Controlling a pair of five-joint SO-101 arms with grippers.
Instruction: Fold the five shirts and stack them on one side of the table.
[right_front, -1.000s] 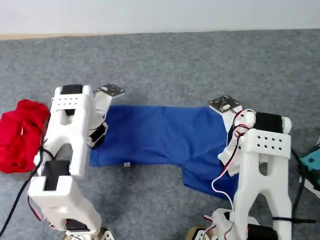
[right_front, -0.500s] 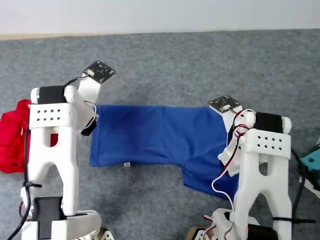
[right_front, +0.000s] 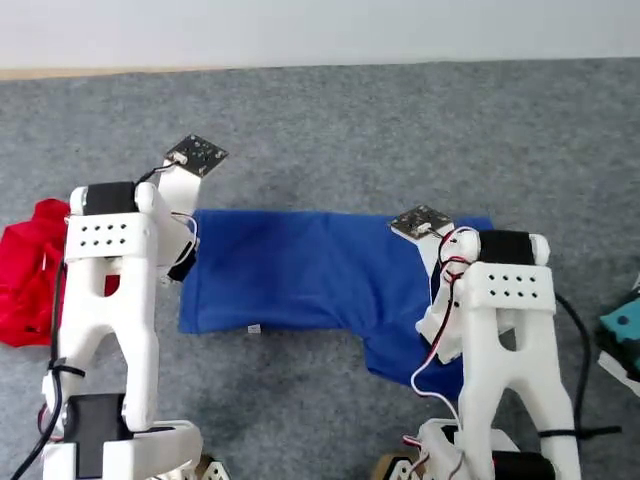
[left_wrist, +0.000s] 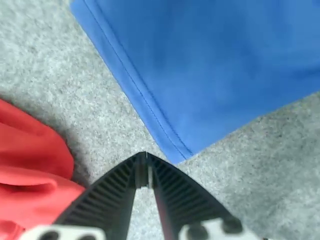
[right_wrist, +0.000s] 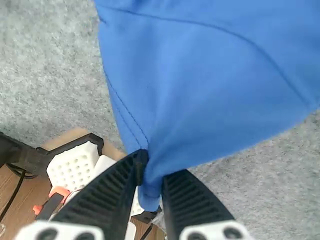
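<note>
1. High view: the blue shirt (right_front: 300, 270) lies spread across the middle of the grey, felt-like table (right_front: 400, 120). Its long side runs from the left arm (right_front: 105, 270) to the right arm (right_front: 500, 300). One part of it juts toward the near edge beside the right arm.
2. The red shirt (right_front: 25, 275) sits crumpled at the table's left edge. It is just beside the left arm and apart from the blue shirt.
3. Left wrist view: the left gripper (left_wrist: 146, 167) is clenched, its ribbed jaws pressed together with nothing between them. Its tips are over bare grey surface, between the red shirt and a hemmed corner of the blue shirt.
4. Right wrist view: the right gripper (right_wrist: 150, 170) is clamped on a bunched fold of the blue shirt. A stitched hem runs down into the jaws, and the cloth draws up to them from the table.
5. A teal object (right_front: 622, 325) shows at the table's right edge, well apart from the blue shirt and cut off by the frame.
</note>
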